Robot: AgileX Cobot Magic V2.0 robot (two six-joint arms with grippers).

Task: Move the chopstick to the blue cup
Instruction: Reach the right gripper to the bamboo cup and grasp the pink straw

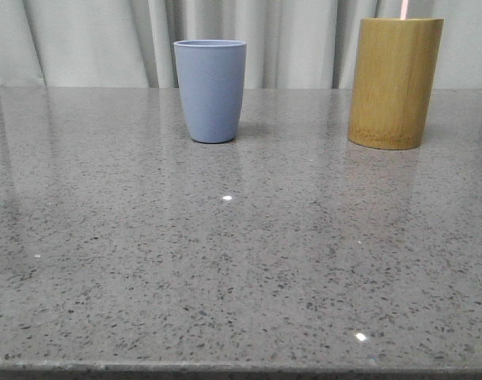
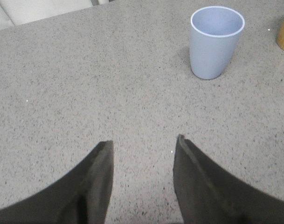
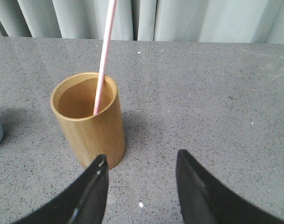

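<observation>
Chopstick [image 3: 104,51] leans in bamboo holder [image 3: 88,119], upper right of front view; blue cup [image 1: 210,89] empty; right gripper [image 3: 142,186] and left gripper [image 2: 142,172] spread, unladen.

Staged test bench: speckled stone counter [image 1: 225,269], grey curtain [image 1: 82,39] backdrop

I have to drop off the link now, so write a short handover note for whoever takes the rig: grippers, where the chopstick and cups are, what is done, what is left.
Left gripper: open, holding nothing, above bare table, short of the blue cup.
Right gripper: open, holding nothing, close to the bamboo holder.
Chopstick: standing tilted inside the bamboo holder, leaning on its rim, top sticking out well above it.
Blue cup: upright and empty, to the left of the holder in the front view.
Done: nothing yet; the chopstick is ungrasped.
Left: grip the chopstick, probably with the right gripper, lift it clear of the holder, carry it over and drop it into the blue cup.
</observation>
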